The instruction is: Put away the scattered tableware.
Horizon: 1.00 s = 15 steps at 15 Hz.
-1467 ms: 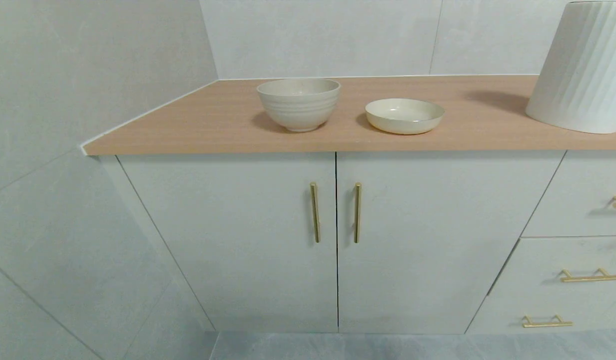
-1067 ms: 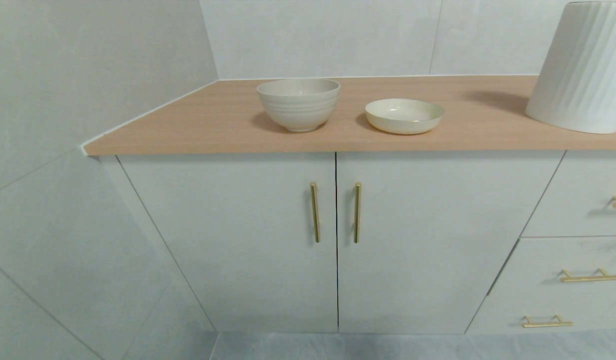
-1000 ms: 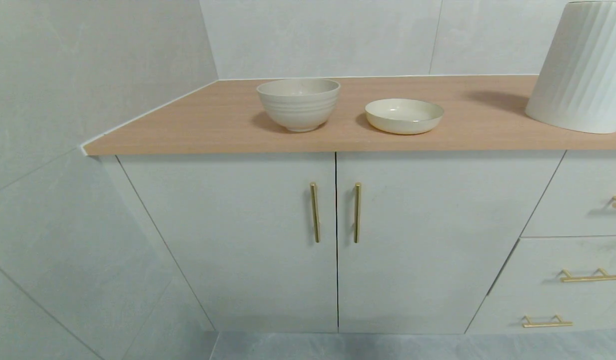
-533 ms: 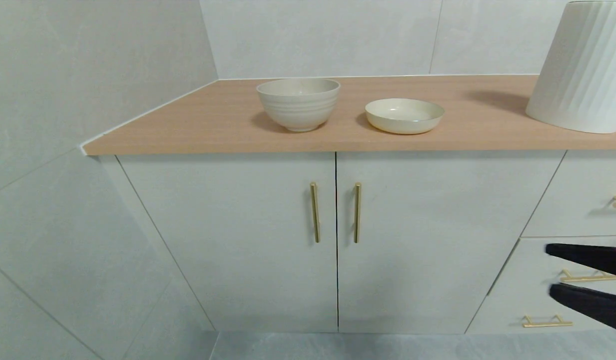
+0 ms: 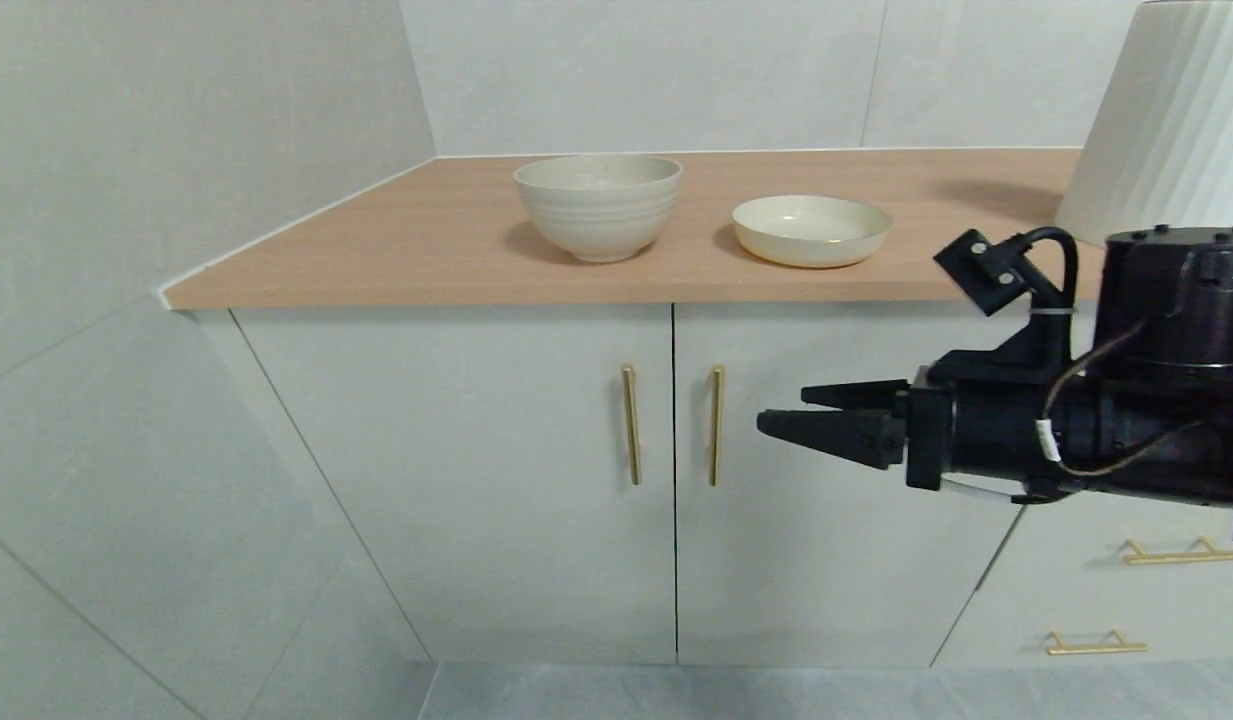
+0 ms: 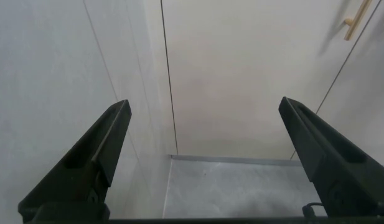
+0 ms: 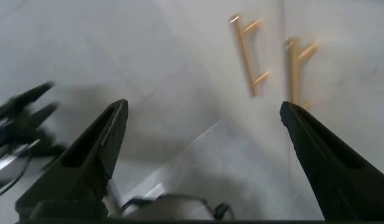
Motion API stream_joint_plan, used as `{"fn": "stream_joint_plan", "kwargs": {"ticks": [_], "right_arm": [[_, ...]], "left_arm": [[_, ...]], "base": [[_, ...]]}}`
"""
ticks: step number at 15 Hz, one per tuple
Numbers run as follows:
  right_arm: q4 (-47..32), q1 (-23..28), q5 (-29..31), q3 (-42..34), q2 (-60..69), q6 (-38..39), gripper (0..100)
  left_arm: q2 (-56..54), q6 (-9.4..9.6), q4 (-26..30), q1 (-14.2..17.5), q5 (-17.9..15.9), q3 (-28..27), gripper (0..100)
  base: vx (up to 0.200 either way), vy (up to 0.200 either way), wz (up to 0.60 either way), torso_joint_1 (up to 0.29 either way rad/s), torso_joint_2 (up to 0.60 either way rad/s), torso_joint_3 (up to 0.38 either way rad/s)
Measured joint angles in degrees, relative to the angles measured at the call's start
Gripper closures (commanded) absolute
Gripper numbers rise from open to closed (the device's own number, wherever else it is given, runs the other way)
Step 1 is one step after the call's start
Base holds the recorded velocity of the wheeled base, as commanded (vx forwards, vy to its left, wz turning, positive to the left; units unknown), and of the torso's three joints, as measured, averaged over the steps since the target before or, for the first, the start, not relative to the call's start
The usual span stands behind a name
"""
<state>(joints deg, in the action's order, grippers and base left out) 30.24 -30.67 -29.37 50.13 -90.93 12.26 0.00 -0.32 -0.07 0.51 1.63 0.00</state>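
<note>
A deep ribbed beige bowl [image 5: 598,205] and a shallow cream dish [image 5: 811,230] stand side by side on the wooden countertop [image 5: 426,250]. Below the counter, my right gripper [image 5: 782,409] hangs open and empty in front of the right cabinet door [image 5: 856,560], pointing at the two gold door handles [image 5: 715,425]. The right wrist view has the gripper [image 7: 204,109] with fingers spread wide and the same handles [image 7: 248,56] beyond. My left gripper [image 6: 204,109] is open and empty too, low down, facing a cabinet panel [image 6: 241,81] and the floor.
A tall white ribbed container [image 5: 1166,130] stands on the counter at the right. Both cabinet doors are closed, the left one [image 5: 456,480] beside a tiled wall [image 5: 126,300]. Drawers with gold handles [image 5: 1181,550] sit to the right. Grey floor [image 5: 776,690] lies below.
My right arm has come in from the lower right and moved left and up, now in front of the right door. The bowl and dish have not moved.
</note>
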Motion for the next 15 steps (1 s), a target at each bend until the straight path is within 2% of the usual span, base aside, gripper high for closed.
{"fn": "stream_joint_plan", "kwargs": {"ticks": [3, 7, 11, 15], "right_arm": [[0.68, -1.07, 6.68, 2.54, -5.77, 0.0, 0], [3.5, -2.45, 10.05, 3.84, -10.89, 0.38, 0], [9.72, -4.52, 11.53, 5.55, -16.85, 3.28, 0], [14.2, -4.96, 15.85, 7.92, -22.85, 3.44, 0]], "left_arm": [[0.0, -0.01, 0.0, 0.0, 0.02, 0.0, 0], [0.0, -0.01, 0.0, 0.0, 0.0, 0.0, 0], [0.0, -0.01, 0.0, 0.0, 0.02, 0.0, 0], [0.0, -0.01, 0.0, 0.0, 0.02, 0.0, 0]], "base": [[0.0, 0.0, 0.0, 0.0, 0.0, 0.0], [0.0, 0.0, 0.0, 0.0, 0.0, 0.0], [0.0, 0.0, 0.0, 0.0, 0.0, 0.0], [0.0, 0.0, 0.0, 0.0, 0.0, 0.0]]}}
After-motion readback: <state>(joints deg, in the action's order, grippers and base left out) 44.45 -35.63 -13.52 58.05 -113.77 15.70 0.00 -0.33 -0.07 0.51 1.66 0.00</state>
